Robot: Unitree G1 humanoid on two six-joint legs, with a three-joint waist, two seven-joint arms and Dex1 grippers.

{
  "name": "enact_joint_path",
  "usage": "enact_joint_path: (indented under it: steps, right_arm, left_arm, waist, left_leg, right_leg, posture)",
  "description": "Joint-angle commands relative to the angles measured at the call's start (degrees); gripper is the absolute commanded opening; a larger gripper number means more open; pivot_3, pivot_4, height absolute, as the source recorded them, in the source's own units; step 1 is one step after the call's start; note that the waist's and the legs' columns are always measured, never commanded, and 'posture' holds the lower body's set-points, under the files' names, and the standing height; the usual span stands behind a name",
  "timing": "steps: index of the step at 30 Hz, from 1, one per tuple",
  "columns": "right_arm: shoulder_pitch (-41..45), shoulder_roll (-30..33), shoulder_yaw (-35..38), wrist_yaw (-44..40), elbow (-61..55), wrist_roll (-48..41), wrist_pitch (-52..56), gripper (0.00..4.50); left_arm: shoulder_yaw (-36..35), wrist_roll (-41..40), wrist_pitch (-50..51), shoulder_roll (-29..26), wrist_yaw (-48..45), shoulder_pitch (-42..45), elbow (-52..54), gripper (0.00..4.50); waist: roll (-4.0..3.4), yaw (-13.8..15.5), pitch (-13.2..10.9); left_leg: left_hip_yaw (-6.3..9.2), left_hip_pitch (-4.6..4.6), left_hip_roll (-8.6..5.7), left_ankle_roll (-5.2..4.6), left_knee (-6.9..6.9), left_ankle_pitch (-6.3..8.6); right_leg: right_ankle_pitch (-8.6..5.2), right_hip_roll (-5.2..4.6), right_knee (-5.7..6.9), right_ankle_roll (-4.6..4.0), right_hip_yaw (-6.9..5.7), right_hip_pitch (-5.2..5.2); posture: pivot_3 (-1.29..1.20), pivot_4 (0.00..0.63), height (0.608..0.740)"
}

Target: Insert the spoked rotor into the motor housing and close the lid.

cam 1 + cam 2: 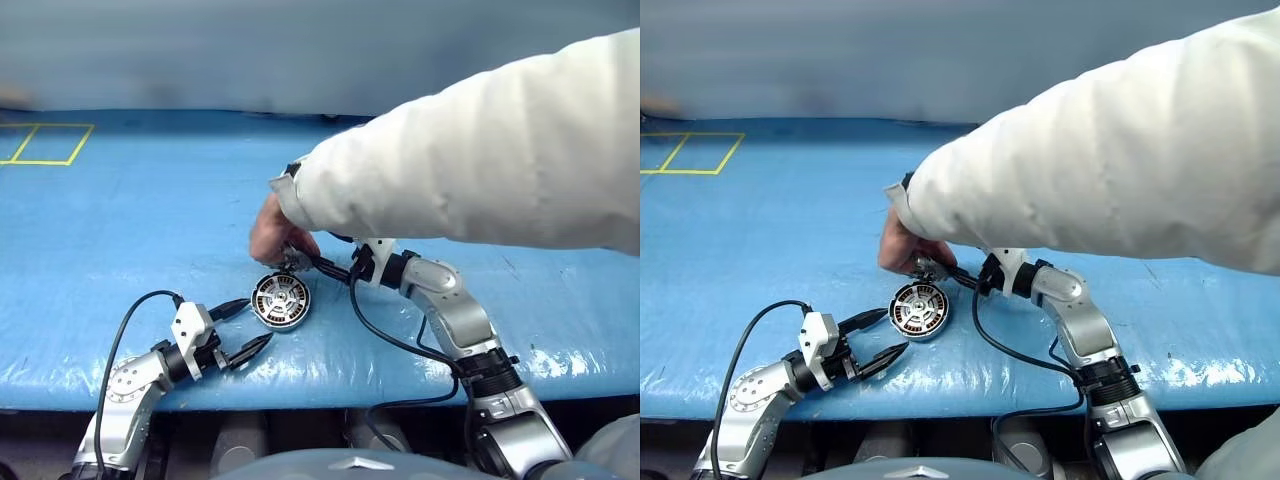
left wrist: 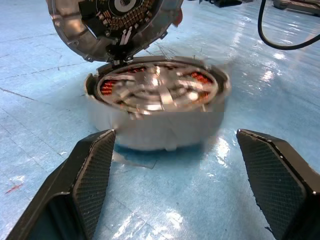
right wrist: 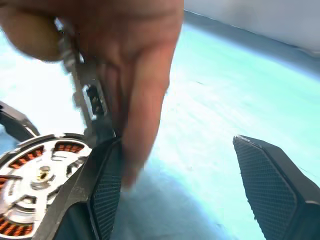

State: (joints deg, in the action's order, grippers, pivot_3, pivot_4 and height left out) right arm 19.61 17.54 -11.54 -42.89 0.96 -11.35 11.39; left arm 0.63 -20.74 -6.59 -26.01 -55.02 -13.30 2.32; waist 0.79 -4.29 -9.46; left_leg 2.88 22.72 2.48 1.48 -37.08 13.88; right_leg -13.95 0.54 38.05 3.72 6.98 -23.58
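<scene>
Pincers, two: left pincer [image 1: 243, 328] gaped empty beside one motor housing [image 1: 281, 301]; right pincer [image 1: 322, 264] gaped empty near one person's hand [image 1: 277, 233]. One lid [image 2: 112, 22] stood raised; one rotor [image 2: 157, 87] sat inside, on blue desk [image 1: 150, 220].

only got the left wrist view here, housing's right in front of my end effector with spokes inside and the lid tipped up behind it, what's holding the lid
Observer: A person's hand has hold of the lid at its far edge.
Operator: where's the right end effector
Observer: The right end effector is level beside that hand, open, gripping nothing.
Operator: is the left one touching the housing
Observer: No, the left end effector is open and short of the motor housing.
</scene>
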Motion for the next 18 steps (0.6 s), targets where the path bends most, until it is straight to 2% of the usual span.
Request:
enact_joint_path:
  steps: [1, 18]
  right_arm:
    - [1.51, 0.11, 2.26, 2.17, 0.13, 0.53, -0.55, 3.57]
    - [1.91, -0.85, 3.35, 6.56, 5.05, 2.08, 0.44, 3.57]
  left_arm:
    - [0.18, -0.18, -0.38, 0.06, -0.26, 0.01, 0.47, 4.13]
    - [0.14, -0.14, -0.68, 0.26, -0.18, -0.05, 0.37, 4.13]
  waist:
    - [0.0, 0.01, 0.0]
    - [0.0, -0.05, 0.0]
  left_leg:
    - [0.0, 0.01, 0.0, 0.0, 0.0, 0.0]
    - [0.0, 0.03, 0.0, 0.0, 0.0, 0.0]
  right_leg:
    - [0.01, 0.0, 0.0, 0.01, 0.0, -0.01]
    - [0.04, 0.01, 0.0, 0.06, 0.0, -0.02]
  posture:
    - [0.0, 0.15, 0.74]
    - [0.0, 0.15, 0.74]
